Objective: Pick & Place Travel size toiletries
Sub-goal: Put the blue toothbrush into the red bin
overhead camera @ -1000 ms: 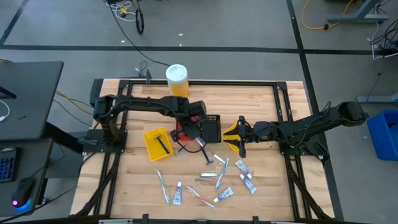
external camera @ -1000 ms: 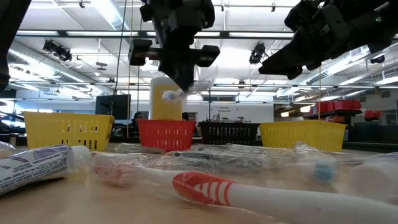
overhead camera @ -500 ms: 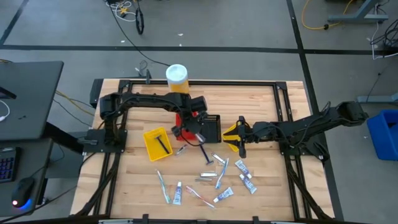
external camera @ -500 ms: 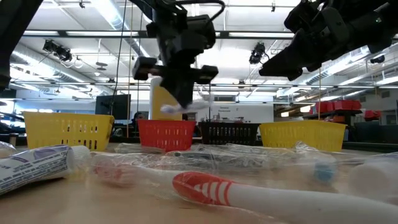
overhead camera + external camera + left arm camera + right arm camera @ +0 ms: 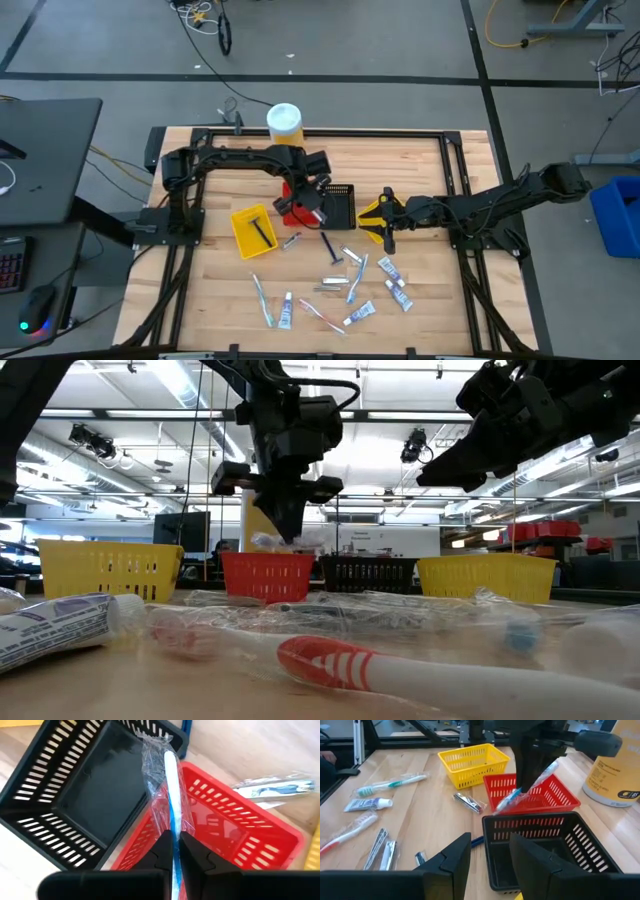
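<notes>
Left pincer point(image 5: 176, 851) clamps wrapped blue-white toothbrush point(image 5: 171, 795) over red slotted plastic bin point(image 5: 235, 840), poised for your drop; right pincer point(image 5: 490, 851) waits parted beside black bin point(image 5: 540, 850).

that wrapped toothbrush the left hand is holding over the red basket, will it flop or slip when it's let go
The blue-and-white toothbrush in clear plastic wrap likely stays stiff: it juts straight from the left hand. Its glossy, loose wrap may slip. Tilted above the small red plastic basket, it could catch the rim.

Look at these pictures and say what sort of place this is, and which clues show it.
Probably a robotics lab or workshop: two arms mounted at a wooden table, ceiling strip lights over a big open hall, and loose cables on the grey floor.
</notes>
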Motion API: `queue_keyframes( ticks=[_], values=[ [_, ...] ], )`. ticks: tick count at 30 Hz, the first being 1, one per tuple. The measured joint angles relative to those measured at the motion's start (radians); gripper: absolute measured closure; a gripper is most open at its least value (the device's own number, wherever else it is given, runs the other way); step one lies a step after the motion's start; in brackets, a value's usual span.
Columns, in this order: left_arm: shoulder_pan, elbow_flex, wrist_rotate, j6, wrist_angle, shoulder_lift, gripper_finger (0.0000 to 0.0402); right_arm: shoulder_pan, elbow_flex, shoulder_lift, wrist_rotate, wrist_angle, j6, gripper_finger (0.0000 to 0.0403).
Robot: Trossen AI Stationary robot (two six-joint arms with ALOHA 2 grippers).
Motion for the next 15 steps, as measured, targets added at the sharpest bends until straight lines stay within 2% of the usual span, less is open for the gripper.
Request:
queue_keyframes(
  ticks=[6, 10, 15],
  values=[
    [-0.001, -0.085, -0.046, 0.018, 0.039, 0.000, 0.0383, 0.000, 0.000, 0.000, 0.000, -0.001, 0.000, 0.0258],
    [-0.006, -0.098, -0.057, 0.016, 0.084, 0.000, 0.0379, 0.000, 0.000, 0.000, 0.000, 0.000, 0.000, 0.0256],
    [-0.007, -0.097, -0.103, -0.087, 0.112, 0.000, 0.0359, 0.000, 0.000, 0.000, 0.000, -0.001, 0.000, 0.0258]
  ],
)
